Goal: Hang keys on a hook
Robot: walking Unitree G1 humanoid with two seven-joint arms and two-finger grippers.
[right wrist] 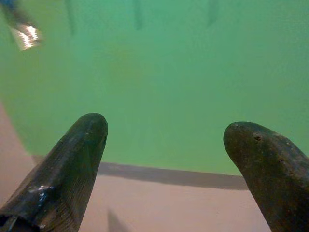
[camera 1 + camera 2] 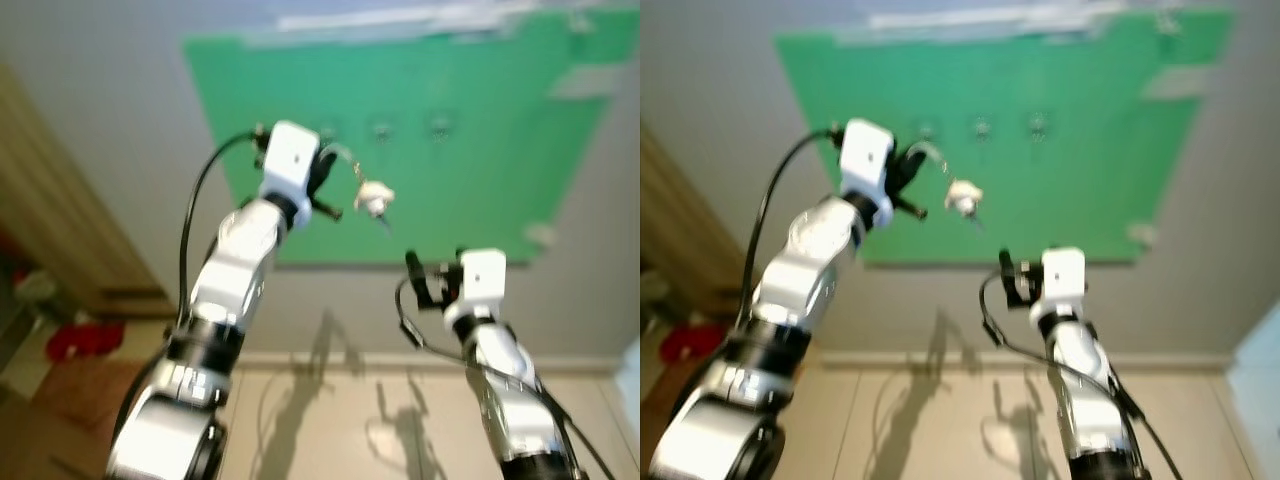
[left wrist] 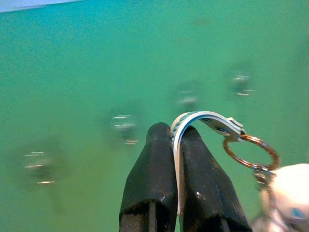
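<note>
My left gripper [image 2: 325, 180] is raised in front of a green board [image 2: 460, 140] on the wall and is shut on the white-and-blue strap [image 3: 193, 121] of a key ring. A copper ring [image 3: 251, 152] and a white fob [image 2: 374, 198] dangle from the strap, to the right of the fingers. A row of small metal hooks [image 2: 381, 130] sits on the board just above and beyond the fob; they look blurred. My right gripper [image 1: 166, 145] is lower, near the board's bottom edge, open and holding nothing.
The green board is taped to a grey wall [image 2: 120, 130]. A wooden door frame [image 2: 60, 220] stands at the left, with red items [image 2: 85, 338] on the floor beside it. Beige tiled floor [image 2: 330, 420] lies below the wall.
</note>
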